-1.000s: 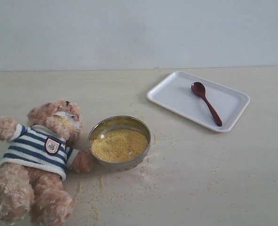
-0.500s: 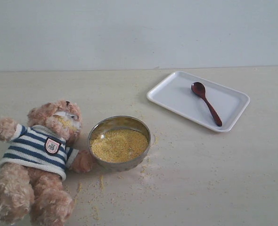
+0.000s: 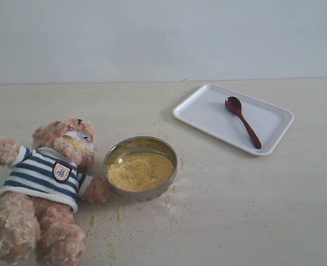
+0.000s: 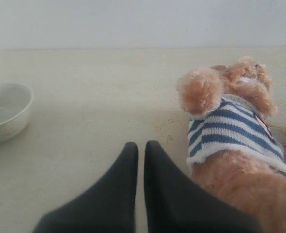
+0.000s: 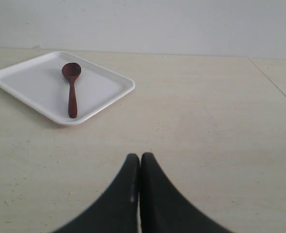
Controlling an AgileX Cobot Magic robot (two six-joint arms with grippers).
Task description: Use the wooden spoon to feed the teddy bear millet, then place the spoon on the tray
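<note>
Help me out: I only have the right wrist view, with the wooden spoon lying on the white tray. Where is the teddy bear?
Observer: The teddy bear lies on its back on the table, at the left of the exterior view, well apart from the tray.
Operator: Is there millet anywhere?
Observer: Yes, millet sits in a steel bowl right beside the bear's paw, with loose grains scattered around it.
Operator: And the left gripper?
Observer: The left gripper is shut and holds nothing; its camera shows the bear close beside it.
</note>
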